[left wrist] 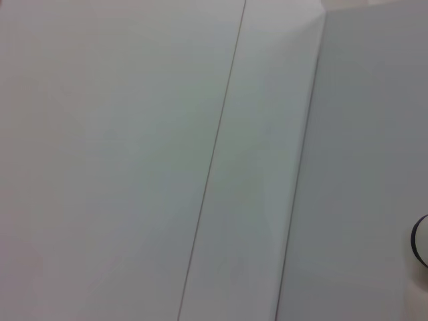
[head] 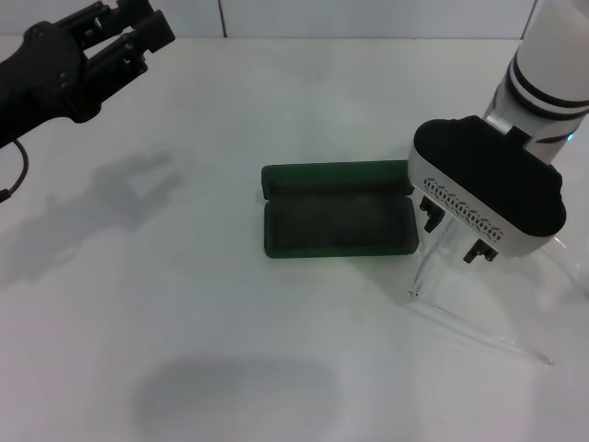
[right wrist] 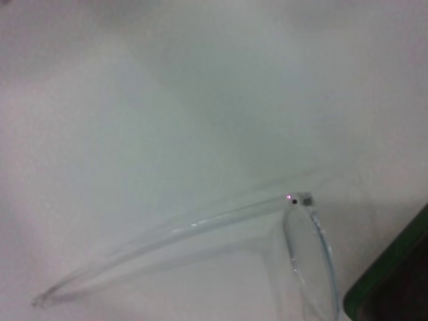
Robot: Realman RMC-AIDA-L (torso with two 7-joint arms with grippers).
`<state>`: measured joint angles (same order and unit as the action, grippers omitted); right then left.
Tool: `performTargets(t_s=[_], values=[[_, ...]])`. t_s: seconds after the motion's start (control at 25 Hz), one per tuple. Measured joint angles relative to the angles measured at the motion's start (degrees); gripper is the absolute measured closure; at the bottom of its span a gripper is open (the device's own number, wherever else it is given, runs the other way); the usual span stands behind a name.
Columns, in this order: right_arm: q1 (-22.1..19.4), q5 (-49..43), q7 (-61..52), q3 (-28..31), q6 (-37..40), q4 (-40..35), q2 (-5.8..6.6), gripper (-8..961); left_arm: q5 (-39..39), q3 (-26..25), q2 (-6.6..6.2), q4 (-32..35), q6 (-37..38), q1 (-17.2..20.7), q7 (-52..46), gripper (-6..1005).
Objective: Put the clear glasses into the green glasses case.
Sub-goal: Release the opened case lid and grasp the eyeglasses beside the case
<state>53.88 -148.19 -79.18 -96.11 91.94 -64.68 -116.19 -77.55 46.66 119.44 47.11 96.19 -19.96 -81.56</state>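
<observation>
The right gripper (head: 453,232), fingers apart, hovers over the clear glasses (head: 479,318) beside the open green glasses case (head: 337,221). Light, slippery, springy: likely best gripped at the front. The left gripper (head: 129,28) is parked, its fingers apart.

The case (head: 337,221) lies open mid-tabletop (head: 184,304), its tray unobstructed from above, with bare surface to its left and in front. Just beside its right end the glasses (head: 479,322) stand under the right claw (head: 456,235), crowding that side. The left claw (head: 124,32) hangs far off at the back-left corner.
</observation>
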Motion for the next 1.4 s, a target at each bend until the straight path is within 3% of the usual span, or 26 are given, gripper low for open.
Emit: performTargets(t_s=[0.12, 0.56, 0.92, 1.12, 1.4], values=[[1.05, 0.17, 0.11, -0.03, -0.53, 1.79, 0.0, 400, 0.01, 0.0, -0.01, -0.02, -0.04, 0.05, 0.31, 575], [3.67, 1.59, 0.17, 0.0, -0.76, 6.13, 0.0, 545, 0.05, -1.31, -0.12, -2.01, -0.48, 0.0, 1.38, 576], [3.76, 1.6, -0.14, -0.87, -0.99, 6.91, 0.0, 621, 0.16, -1.38, -0.16, -2.28, -0.49, -0.08, 1.67, 576], [3.51, 1.59, -0.57, -0.93, -1.41, 6.91, 0.0, 737, 0.16, -1.4, -0.13, -2.28, -0.48, -0.08, 1.67, 576], [2.65, 1.59, -0.99, -1.51, -2.77, 6.86, 0.0, 789, 0.6, -1.41, -0.09, -2.29, -0.41, 0.26, 1.67, 576]])
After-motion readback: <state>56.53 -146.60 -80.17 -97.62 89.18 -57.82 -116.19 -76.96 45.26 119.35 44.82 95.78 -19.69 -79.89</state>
